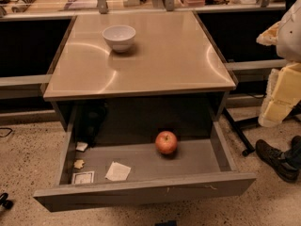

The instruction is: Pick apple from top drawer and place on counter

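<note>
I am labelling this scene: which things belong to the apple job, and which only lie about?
For the job: apple, top drawer, counter; the gripper is in view at the right edge.
Lying about: white bowl on the counter, paper scraps in the drawer, a person's shoe.

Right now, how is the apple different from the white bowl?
The apple is red with yellowish patches; the white bowl is plain white. The apple looks smaller than the white bowl. The apple sits low in the open top drawer; the white bowl stands up on the counter. Both are round, and nothing touches either: the gripper is open at the right edge, beside the counter.
</note>
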Action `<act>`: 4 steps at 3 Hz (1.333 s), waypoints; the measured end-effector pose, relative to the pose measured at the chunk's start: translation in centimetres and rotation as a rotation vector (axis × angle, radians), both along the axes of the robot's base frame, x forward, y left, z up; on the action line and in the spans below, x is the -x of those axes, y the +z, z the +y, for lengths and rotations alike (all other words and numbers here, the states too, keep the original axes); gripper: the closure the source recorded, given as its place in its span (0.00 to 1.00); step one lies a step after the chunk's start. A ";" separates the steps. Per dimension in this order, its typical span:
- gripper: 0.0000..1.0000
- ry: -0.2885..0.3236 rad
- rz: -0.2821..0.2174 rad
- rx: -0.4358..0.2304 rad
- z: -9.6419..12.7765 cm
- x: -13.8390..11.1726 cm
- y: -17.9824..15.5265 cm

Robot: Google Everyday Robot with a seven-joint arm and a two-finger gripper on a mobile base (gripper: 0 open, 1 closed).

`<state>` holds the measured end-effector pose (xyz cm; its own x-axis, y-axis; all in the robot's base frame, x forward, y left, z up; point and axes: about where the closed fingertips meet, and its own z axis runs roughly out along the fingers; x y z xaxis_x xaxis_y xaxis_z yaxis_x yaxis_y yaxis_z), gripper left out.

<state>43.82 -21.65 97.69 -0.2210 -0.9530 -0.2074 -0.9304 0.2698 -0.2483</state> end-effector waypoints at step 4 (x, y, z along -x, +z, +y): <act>0.65 0.012 -0.032 -0.290 6.2 -3.2 -10.3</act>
